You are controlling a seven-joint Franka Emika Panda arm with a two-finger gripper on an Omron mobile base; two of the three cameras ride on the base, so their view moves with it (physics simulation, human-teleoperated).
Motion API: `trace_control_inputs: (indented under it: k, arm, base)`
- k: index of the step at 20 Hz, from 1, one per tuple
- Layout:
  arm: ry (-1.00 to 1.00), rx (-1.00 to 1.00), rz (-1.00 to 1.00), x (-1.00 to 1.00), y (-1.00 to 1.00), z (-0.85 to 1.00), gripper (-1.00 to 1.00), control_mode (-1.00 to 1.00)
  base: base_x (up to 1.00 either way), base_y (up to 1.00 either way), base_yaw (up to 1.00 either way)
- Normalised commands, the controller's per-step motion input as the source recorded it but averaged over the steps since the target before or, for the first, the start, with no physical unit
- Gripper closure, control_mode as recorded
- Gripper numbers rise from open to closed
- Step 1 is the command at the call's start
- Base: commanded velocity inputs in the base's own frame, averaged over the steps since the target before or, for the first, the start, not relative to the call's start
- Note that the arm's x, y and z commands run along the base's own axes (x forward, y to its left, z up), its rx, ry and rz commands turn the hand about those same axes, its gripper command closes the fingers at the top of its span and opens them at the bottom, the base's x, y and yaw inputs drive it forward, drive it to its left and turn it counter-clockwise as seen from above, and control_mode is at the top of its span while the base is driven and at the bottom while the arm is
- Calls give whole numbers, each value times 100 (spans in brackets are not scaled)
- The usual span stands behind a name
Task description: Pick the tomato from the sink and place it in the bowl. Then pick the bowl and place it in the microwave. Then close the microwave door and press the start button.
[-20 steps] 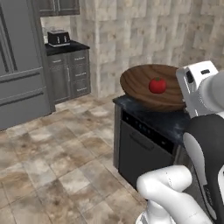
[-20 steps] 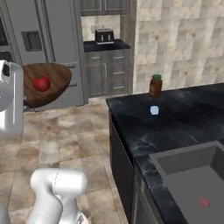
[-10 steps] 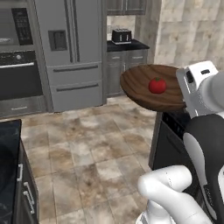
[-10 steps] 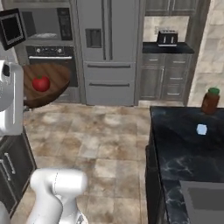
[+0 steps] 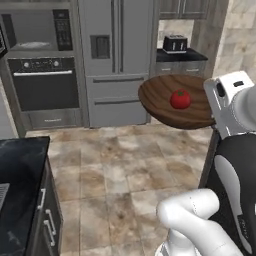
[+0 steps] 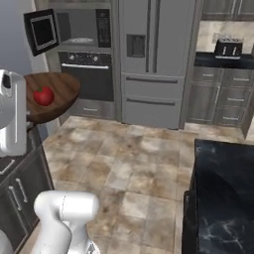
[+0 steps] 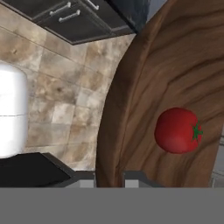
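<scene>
The microwave (image 5: 37,31) is seen at upper left, its cavity exposed, with the microwave door (image 6: 42,31) swung open. The bowl (image 5: 175,102) is held up over the tiled floor (image 5: 120,165), its rim clamped between the narrowly parted fingers of the tool (image 7: 109,178). The tomato (image 7: 177,130) is seen resting inside the bowl.

Tomato (image 5: 180,99) in bowl (image 5: 160,102), microwave (image 5: 37,30) beyond.
</scene>
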Motion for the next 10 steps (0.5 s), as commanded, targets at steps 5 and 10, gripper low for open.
trace_control_inputs:
  k: [5, 10]
  arm:
    - [0, 0, 0, 0, 0, 0, 100, 100]
    - [0, 0, 0, 0, 0, 0, 100, 100]
  base:
    - [100, 3, 0]
    - [100, 5, 0]
